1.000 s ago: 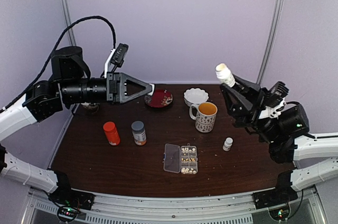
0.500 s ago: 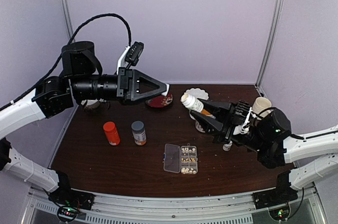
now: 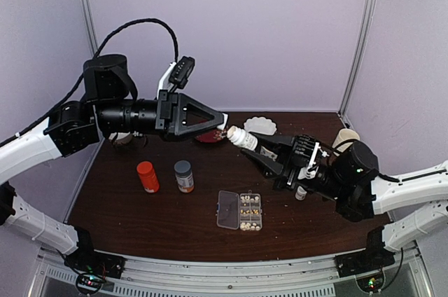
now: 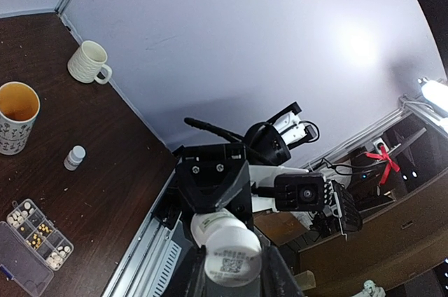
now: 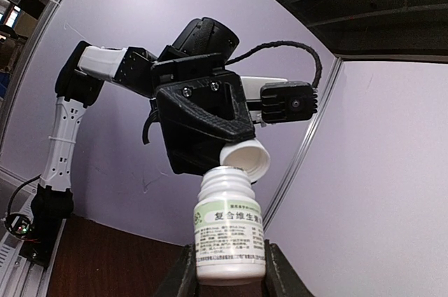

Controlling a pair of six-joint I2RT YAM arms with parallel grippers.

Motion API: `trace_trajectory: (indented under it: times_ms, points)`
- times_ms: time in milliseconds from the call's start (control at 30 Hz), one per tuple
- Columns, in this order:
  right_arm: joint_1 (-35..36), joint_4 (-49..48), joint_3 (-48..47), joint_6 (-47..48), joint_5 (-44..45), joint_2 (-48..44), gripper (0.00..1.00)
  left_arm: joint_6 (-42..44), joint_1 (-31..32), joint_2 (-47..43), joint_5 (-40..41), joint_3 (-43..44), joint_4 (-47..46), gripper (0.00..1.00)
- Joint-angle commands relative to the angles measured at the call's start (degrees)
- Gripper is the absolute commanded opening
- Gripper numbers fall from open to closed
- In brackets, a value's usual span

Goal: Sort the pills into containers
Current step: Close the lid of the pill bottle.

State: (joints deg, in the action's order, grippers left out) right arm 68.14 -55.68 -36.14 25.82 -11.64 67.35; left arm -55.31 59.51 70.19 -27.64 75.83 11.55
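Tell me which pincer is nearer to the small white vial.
Right. The right pincer hangs above the table beside the small white vial, its arm passing over it; the left pincer hangs farther away, beyond the right one.

Red plate (image 3: pixel 207 139) mostly behind the left gripper (image 3: pixel 223 131); pills (image 3: pixel 246 202) mere specks, number unclear.

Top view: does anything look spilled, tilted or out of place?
Nothing looks spilled. Only the white plastic bottle is tilted in mid-air, held by the right gripper, its white cap off, at the left gripper.
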Motion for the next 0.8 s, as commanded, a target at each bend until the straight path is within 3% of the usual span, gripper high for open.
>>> trace_trajectory:
  times_ms: [0, 600, 767]
  points:
    - [0.2, -0.6, -1.9, 0.8, 0.6, 0.4, 0.0, -0.5, 0.5, 0.5, -2.2, 0.7, -3.3, 0.0]
    - [0.3, 0.4, -2.3, 0.8, 1.0, 0.9, 0.0, 0.3, 1.1, 2.2, -4.5, 0.9, -2.2, 0.0]
    - [0.2, -4.1, -0.6, -1.9, 0.5, -0.2, 0.0, -0.1, 1.1, 2.6, -5.9, 0.8, -3.2, 0.0]
